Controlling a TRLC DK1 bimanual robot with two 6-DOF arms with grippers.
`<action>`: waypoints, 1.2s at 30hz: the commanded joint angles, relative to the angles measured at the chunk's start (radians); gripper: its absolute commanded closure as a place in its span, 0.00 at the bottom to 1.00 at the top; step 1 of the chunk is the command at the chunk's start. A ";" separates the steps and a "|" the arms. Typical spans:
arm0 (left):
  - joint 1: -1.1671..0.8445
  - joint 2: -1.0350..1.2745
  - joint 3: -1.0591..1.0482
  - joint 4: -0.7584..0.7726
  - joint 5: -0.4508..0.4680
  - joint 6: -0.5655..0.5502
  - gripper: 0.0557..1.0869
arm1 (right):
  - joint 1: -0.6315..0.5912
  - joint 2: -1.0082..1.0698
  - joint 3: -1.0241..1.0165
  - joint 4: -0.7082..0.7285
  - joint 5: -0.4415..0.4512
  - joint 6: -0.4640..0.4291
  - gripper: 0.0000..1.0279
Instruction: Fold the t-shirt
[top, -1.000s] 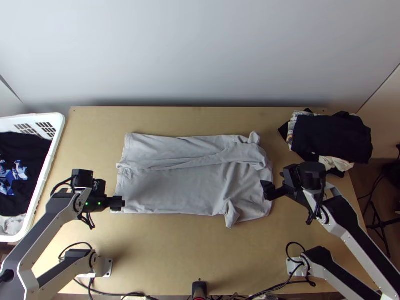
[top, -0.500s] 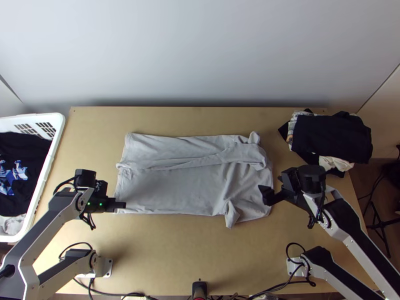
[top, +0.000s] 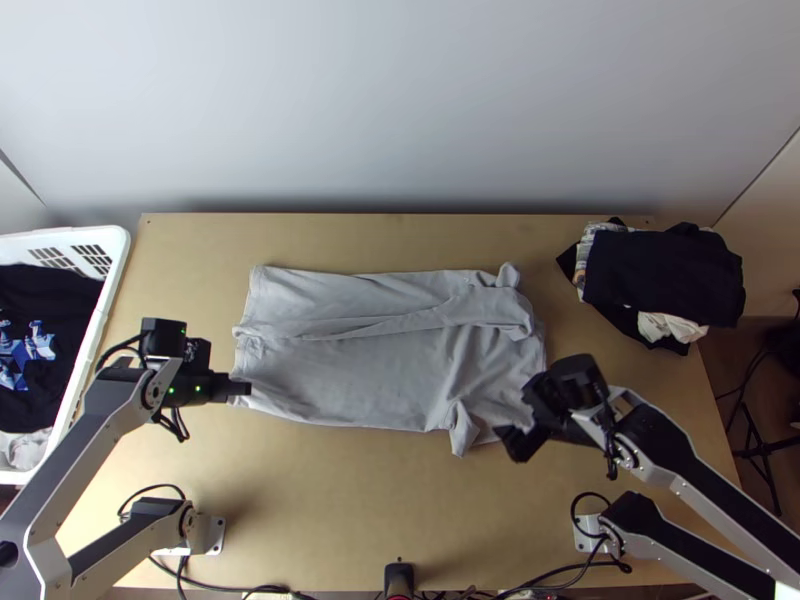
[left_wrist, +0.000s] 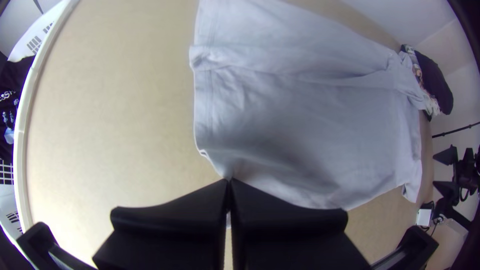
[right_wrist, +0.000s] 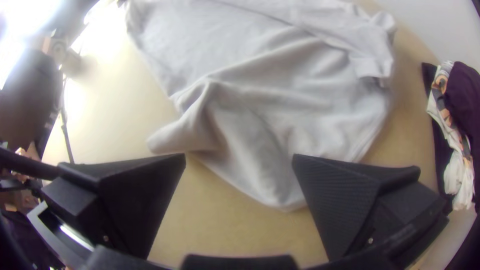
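The light grey t-shirt (top: 360, 370) lies across the middle of the table, its far part folded over lengthwise, with a sleeve sticking out at the near right edge. At its near left corner my left gripper (top: 248, 389) holds the hem. In the left wrist view that gripper (left_wrist: 229, 182) is shut on the t-shirt (left_wrist: 300, 125), whose edge rises to the fingertips. By the near right corner stands my right gripper (top: 518, 420). In the right wrist view the right gripper (right_wrist: 239, 160) is open, with the shirt's (right_wrist: 260, 100) corner beyond and between its fingers.
A white basket (top: 112, 270) with dark clothes stands at the left. A pile of folded clothes (top: 665, 275) lies at the back right. Bare table (top: 380, 500) runs along the near side, and a wall rises behind the table.
The left gripper has risen slightly up the picture, and the shirt's near left corner has lifted with it. The right gripper has moved toward the table's near edge and a little left, and turned.
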 joint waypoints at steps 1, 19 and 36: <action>-0.004 0.001 0.053 -0.014 0.001 -0.006 0.97 | 0.131 0.029 -0.021 -0.040 -0.017 -0.029 0.04; 0.001 0.026 0.063 -0.009 -0.002 -0.017 0.97 | 0.222 0.297 0.065 0.123 -0.020 -0.006 0.07; 0.024 0.032 0.080 0.012 -0.002 0.011 0.97 | 0.156 0.342 0.089 0.118 -0.019 0.001 0.97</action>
